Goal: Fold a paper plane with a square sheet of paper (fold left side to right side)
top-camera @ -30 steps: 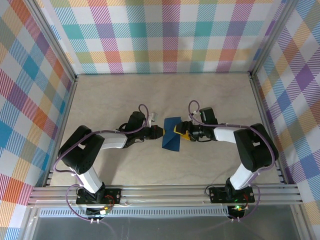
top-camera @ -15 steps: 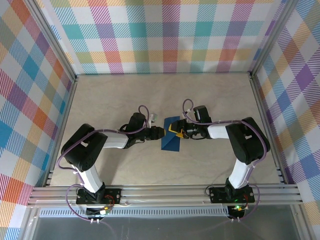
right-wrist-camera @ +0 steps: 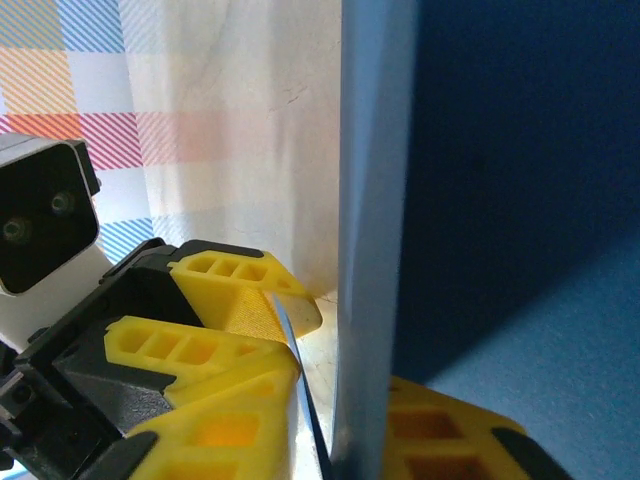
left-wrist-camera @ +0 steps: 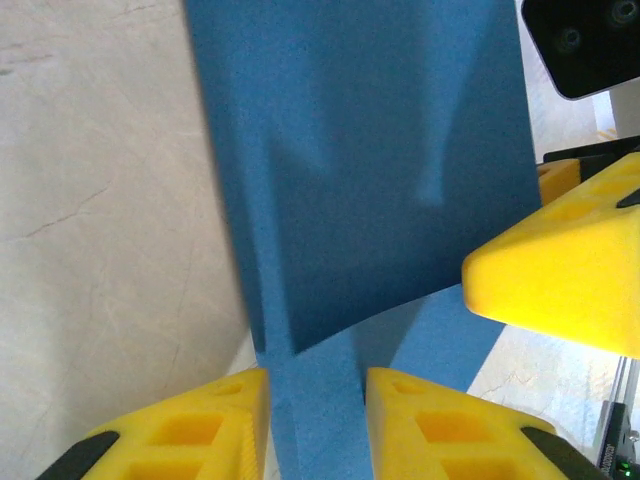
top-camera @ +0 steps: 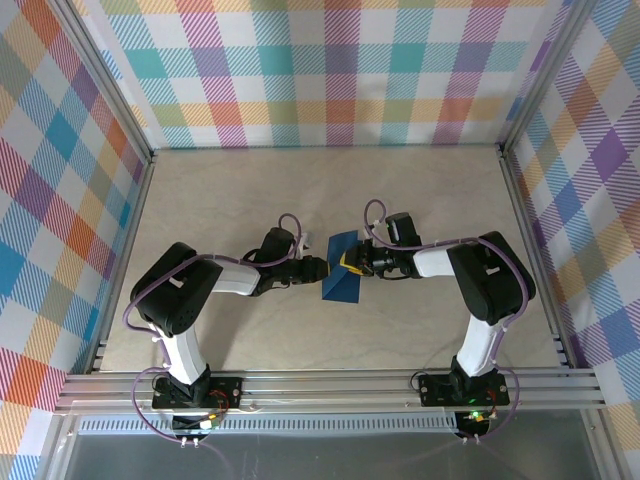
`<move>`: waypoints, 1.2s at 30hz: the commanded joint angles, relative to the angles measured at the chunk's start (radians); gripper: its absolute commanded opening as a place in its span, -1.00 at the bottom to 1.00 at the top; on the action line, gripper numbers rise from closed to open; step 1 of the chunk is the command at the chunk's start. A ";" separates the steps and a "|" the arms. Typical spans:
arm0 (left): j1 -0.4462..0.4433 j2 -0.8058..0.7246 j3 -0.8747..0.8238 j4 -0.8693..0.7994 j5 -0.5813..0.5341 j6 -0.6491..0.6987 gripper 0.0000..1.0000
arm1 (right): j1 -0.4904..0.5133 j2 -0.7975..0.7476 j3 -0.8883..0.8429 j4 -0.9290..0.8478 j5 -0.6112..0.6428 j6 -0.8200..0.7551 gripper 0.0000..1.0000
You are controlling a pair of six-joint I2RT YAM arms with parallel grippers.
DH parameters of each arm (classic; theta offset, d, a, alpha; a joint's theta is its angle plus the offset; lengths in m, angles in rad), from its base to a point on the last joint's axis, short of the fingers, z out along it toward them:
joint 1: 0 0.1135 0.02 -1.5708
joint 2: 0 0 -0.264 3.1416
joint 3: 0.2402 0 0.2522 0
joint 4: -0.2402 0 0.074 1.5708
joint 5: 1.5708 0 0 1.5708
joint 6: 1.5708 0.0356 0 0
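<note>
The square sheet of paper (top-camera: 340, 286) is dark blue and lies mid-table between both arms, partly folded, one flap raised. In the left wrist view the paper (left-wrist-camera: 370, 150) has a flap curling up over a flat layer. My left gripper (top-camera: 318, 266) sits at the sheet's left edge, and here (left-wrist-camera: 315, 385) its jaws are open with the flat paper showing in the gap. My right gripper (top-camera: 352, 262) reaches in from the right. In its own view (right-wrist-camera: 345, 385) it is closing on the paper (right-wrist-camera: 520, 170), whose raised flap stands edge-on between the fingers.
Checkered walls and aluminium rails (top-camera: 320, 385) enclose the beige tabletop (top-camera: 300, 190). The two grippers are almost tip to tip. The right gripper's yellow finger (left-wrist-camera: 560, 290) shows in the left wrist view, and the left gripper's fingers (right-wrist-camera: 235, 280) show in the right wrist view.
The right gripper has slid left onto the sheet and narrowed its jaws on the flap. The left gripper's jaws have parted. The paper's right side has lifted.
</note>
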 commanded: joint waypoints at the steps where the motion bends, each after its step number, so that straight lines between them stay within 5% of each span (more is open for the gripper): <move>1: 0.011 -0.081 0.000 0.003 -0.002 -0.012 -0.34 | 0.006 -0.012 -0.002 0.014 0.001 -0.021 -0.73; 5: 0.020 -0.188 -0.007 -0.043 -0.020 0.022 -0.29 | -0.005 -0.066 -0.011 0.033 0.017 -0.041 -0.98; 12: 0.062 -0.417 -0.088 -0.019 -0.068 0.028 -0.17 | -0.027 -0.263 -0.040 0.043 0.049 -0.140 -1.00; 17: 0.088 -0.613 -0.155 0.000 -0.112 0.040 0.14 | -0.043 -0.428 -0.084 0.129 0.024 -0.181 -1.00; 22: 0.099 -0.730 -0.188 0.118 -0.028 -0.010 0.57 | -0.042 -0.522 -0.083 0.257 -0.084 -0.144 -1.00; 31: 0.092 -0.620 -0.159 0.477 0.183 -0.255 0.66 | 0.015 -0.537 -0.027 0.446 -0.175 -0.032 -1.00; 36: 0.055 -0.556 -0.110 0.492 0.229 -0.263 0.58 | 0.051 -0.523 0.001 0.457 -0.176 -0.025 -0.96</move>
